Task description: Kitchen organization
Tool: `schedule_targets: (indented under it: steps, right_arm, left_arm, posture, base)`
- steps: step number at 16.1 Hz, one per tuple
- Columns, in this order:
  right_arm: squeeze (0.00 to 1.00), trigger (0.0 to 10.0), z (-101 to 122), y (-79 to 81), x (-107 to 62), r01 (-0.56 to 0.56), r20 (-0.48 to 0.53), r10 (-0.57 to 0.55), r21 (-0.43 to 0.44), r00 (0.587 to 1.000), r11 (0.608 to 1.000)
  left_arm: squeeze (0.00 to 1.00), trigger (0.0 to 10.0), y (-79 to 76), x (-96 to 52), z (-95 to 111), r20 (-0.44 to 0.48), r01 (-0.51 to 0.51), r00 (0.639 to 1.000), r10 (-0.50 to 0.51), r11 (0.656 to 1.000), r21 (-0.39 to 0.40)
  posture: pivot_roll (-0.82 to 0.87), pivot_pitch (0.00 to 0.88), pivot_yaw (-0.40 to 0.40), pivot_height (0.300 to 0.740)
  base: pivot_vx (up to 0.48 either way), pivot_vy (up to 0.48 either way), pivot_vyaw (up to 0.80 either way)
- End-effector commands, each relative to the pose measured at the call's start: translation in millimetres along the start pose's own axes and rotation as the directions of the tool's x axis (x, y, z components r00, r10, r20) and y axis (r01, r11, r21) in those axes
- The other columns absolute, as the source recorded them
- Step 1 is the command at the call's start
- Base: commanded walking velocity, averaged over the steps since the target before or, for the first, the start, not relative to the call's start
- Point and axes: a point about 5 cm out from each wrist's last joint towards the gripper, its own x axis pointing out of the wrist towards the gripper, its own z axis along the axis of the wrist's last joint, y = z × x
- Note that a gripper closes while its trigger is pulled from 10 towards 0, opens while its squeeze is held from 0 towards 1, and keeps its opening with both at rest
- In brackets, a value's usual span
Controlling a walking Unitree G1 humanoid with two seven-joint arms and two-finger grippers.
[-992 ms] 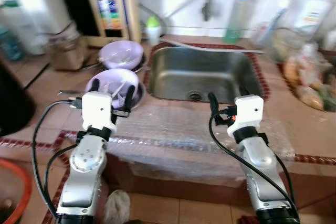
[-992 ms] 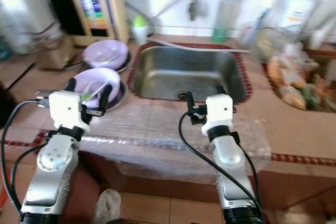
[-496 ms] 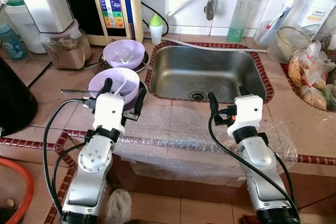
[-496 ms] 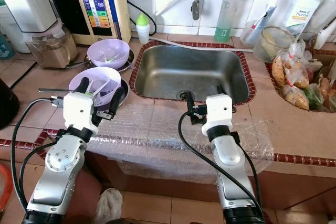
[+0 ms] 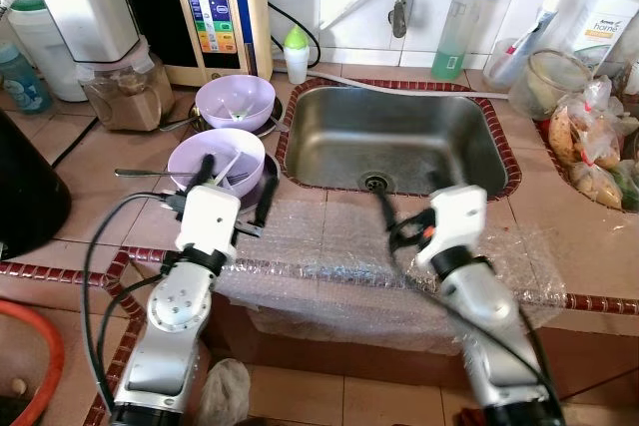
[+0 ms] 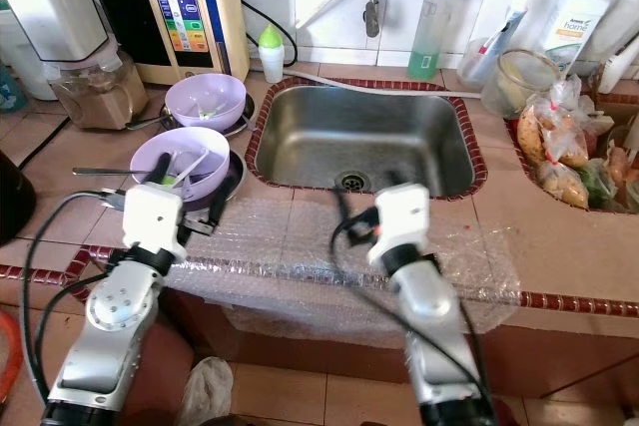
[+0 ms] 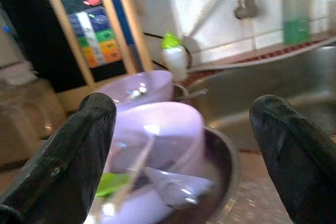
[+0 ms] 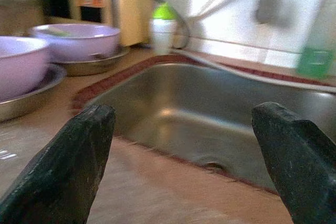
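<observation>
Lilac bowl (image 5: 216,160) sits just beyond the open left end effector (image 5: 235,190); a careless reach could tip its utensils. Right end effector (image 6: 361,209), open, hovers near the sink (image 5: 389,137).

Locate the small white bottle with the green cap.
In the left eye view, the small white bottle stands at the back of the counter, just beyond the sink's far-left corner, right of the water purifier.

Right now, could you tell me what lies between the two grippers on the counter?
Between the left gripper and the right gripper lies a sheet of bubble wrap over the tiled counter's front edge, seen in the left eye view.
</observation>
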Motion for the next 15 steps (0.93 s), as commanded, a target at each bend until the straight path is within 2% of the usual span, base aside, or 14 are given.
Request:
schedule_targets:
  steps: [1, 5, 8, 12, 15]
  right_arm:
    - [0.00, 10.0, 5, 1.1, 0.3, -0.016, 0.017, 0.017, -0.008, 1.000, 1.000]
    - [0.00, 10.0, 3, 1.3, -0.8, -0.030, 0.007, 0.030, -0.001, 1.000, 1.000]
    - [0.00, 10.0, 3, -1.5, 1.2, -0.012, 0.010, 0.013, -0.019, 1.000, 1.000]
    - [0.00, 10.0, 11, -15.6, 3.8, 0.107, 0.051, -0.103, -0.085, 0.993, 0.991]
    - [0.00, 10.0, 23, -30.9, 5.0, 0.228, 0.111, -0.214, -0.139, 0.971, 0.964]
  left_arm:
    - [0.00, 10.0, 6.7, 1.0, 8, 0.047, -0.035, 0.998, 0.034, 0.999, 0.031]
    - [0.00, 10.0, 17.4, -7.3, 26, 0.123, -0.102, 0.987, 0.099, 0.995, 0.017]
    - [0.00, 10.0, 11.0, -8.9, 25, 0.090, -0.082, 0.993, 0.081, 0.997, -0.001]
    - [0.00, 10.0, 8.3, -7.9, 28, 0.093, -0.070, 0.993, 0.068, 0.997, 0.017]
    - [0.00, 10.0, 10.4, -2.2, 37, 0.127, -0.079, 0.989, 0.075, 0.997, 0.024]
  posture:
    - [-0.03, 0.000, 0.024, 0.740]
    - [-0.01, 0.000, 0.007, 0.740]
    - [0.00, 0.000, -0.001, 0.740]
    - [0.00, 0.000, 0.001, 0.740]
    - [-0.01, 0.000, 0.005, 0.740]
  base:
    - [0.000, 0.000, 0.00]
    - [0.000, 0.000, 0.00]
    - [0.000, 0.000, 0.00]
    - [0.000, 0.000, 0.00]
    - [0.000, -0.169, 0.00]
